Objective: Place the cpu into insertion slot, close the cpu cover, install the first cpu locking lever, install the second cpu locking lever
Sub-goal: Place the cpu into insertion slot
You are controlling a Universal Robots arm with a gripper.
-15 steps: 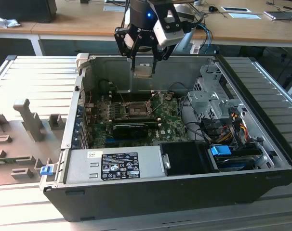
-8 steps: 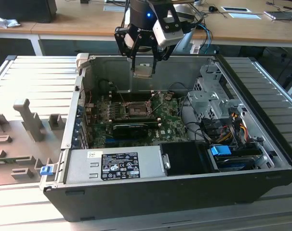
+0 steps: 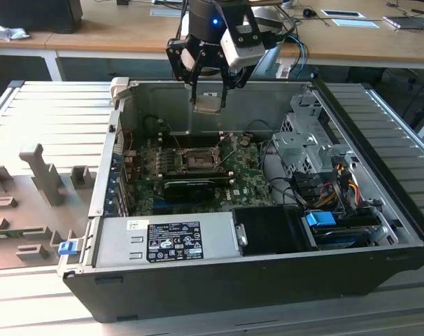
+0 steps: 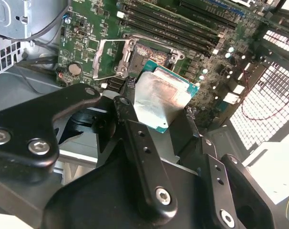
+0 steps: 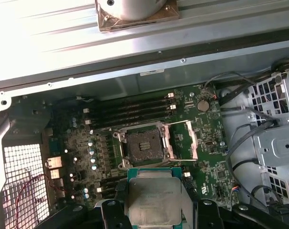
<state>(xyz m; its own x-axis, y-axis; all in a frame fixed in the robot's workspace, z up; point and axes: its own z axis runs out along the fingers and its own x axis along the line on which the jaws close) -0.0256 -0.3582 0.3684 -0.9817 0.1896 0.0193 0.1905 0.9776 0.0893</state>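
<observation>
The cpu [image 3: 208, 103] is clamped by its edges in the gripper [image 3: 209, 98], whose black fingers [image 4: 128, 112] are closed upon it. It is held in the air well above the insertion slot [image 3: 196, 160] and is not seated in it. In both wrist views the chip is seen as a flat square. Its top is a dull, faintly scuffed silver-grey metal plate with cut-off corners, and a thin teal-green border runs round it [image 5: 152, 194] [image 4: 161, 98]. In the second wrist view it is seen tilted.

The insertion slot [image 5: 143, 145] is a square black socket with a dark, finely grained centre, framed by a thin bright metal rim, and it lies bare. The cpu cover [image 5: 193, 140] is a thin silver sheet-metal frame with a square window. It is swung open and lies just beside the slot, joined to it along one edge. In the second wrist view the cover [image 4: 98, 59] is seen to the left of the slot [image 4: 147, 53].

The slot is set in a green motherboard [image 5: 206, 138], which is studded with small silver cylindrical capacitors. Long, narrow black memory slots [image 5: 130, 112] run parallel to one side of the slot, and a round shiny coin cell [image 5: 203, 105] sits beyond the open cover. In the exterior view a long black finned card [image 3: 198, 185] lies near the slot, and a grey metal power supply box [image 3: 163, 238] with a printed label stands in front of that card. Slot, board and box are enclosed by the matt grey sheet-metal walls of the open computer case [image 3: 268, 105].
</observation>
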